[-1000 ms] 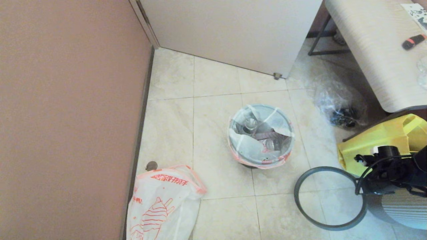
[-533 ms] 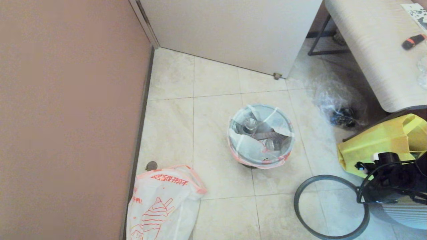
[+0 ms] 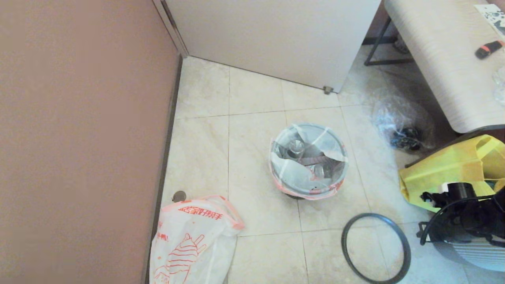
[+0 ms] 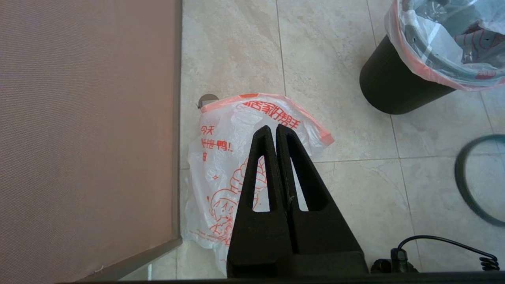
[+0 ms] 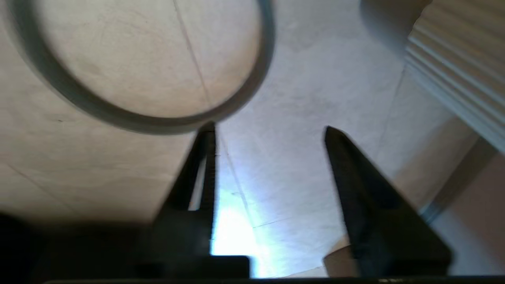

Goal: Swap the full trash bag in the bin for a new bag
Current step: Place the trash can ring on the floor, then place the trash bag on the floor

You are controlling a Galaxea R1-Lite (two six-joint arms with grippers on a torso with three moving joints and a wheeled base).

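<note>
Beige floor tiles (image 3: 256,98) with thin grout lines spread out before me. Left of them I see a brownish-pink wall (image 3: 79,118); beyond them, a pale door panel (image 3: 276,35). Right of that door stands a light wood-grain table (image 3: 442,59) on dark legs.

bare floor (image 3: 256,98) around bin (image 4: 388,92), hoop (image 3: 375,248) beside

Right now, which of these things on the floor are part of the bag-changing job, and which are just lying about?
Job: full trash bag, bin, its loose hoop, new bag.

Lying about: yellow bag, clear bag, table.
</note>
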